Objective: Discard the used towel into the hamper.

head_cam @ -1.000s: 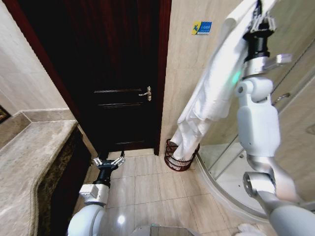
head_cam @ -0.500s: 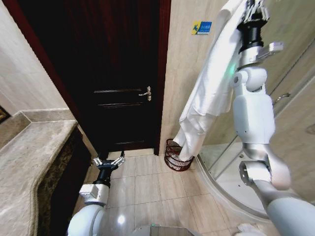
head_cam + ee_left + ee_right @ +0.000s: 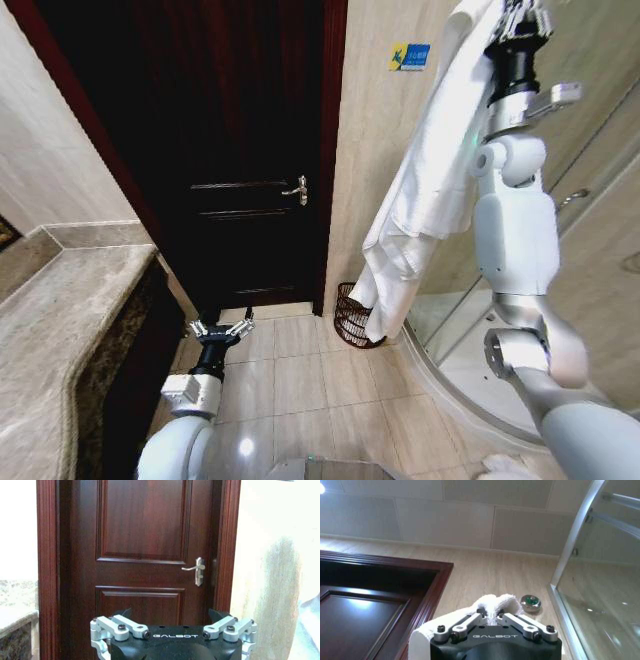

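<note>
Taking the dark wooden door (image 3: 215, 150) as the landmark: left of it, a marble-topped counter (image 3: 60, 320) runs along the tiled wall. Low in front of the door, nearer the robot than the door's foot, the left end effector (image 3: 221, 327) hangs over the tiled floor (image 3: 320, 400), its fingers spread wide with nothing between them. In the left wrist view the same left end effector (image 3: 172, 624) faces the door (image 3: 145, 547) squarely, its two finger tips well apart, and the door's lever handle (image 3: 196, 570) sits above and between them.

On the door's right edge is the lever handle (image 3: 297, 189), and right of the door frame the beige wall carries a small blue sign (image 3: 410, 56). Against that wall, right of the door's foot, stands the hamper (image 3: 355, 316), a dark open-weave wire basket on the floor beside the curved shower base. The white towel (image 3: 425, 170) hangs in a long drape right of the door, from the top of the head view down to the hamper; its lowest folds cover the right side of the hamper's rim, and I cannot tell whether they reach inside.

Farthest right of the door and high up, the right end effector (image 3: 522, 14) is raised on its upright arm next to the glass shower enclosure (image 3: 590, 220), gripping the top of the towel. The right wrist view shows the right end effector (image 3: 492, 620) with its fingers drawn narrow on a bunch of the towel (image 3: 495, 603) pinched between them.
</note>
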Tool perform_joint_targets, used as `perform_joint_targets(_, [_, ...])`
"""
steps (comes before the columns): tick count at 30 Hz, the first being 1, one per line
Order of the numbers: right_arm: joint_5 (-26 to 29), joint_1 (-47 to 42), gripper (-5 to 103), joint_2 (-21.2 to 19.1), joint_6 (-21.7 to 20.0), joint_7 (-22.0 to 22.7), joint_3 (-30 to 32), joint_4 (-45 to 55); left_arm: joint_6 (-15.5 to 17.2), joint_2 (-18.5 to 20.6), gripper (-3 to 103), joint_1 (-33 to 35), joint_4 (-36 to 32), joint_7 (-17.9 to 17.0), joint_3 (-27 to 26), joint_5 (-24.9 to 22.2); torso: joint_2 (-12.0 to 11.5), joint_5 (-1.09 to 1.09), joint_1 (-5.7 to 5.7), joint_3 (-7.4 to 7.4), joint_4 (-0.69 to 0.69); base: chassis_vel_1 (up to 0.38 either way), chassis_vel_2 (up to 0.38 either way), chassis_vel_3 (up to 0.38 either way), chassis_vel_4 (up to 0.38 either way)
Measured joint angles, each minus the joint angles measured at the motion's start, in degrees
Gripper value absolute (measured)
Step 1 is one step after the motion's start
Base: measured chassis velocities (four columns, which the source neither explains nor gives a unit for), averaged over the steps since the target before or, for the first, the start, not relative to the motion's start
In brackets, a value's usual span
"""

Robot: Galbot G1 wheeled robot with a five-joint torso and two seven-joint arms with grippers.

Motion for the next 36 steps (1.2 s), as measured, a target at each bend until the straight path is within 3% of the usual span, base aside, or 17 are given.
perform_joint_targets(36, [1.6,0.3,4,-2.0,-2.0,0.1,-0.7,2.2,0.0,0.0,100,0.0,0.0,0.0,0.0,0.0,0.0,0.02,0.0,0.0,-0.01,-0.081,0.078,0.074,-0.074])
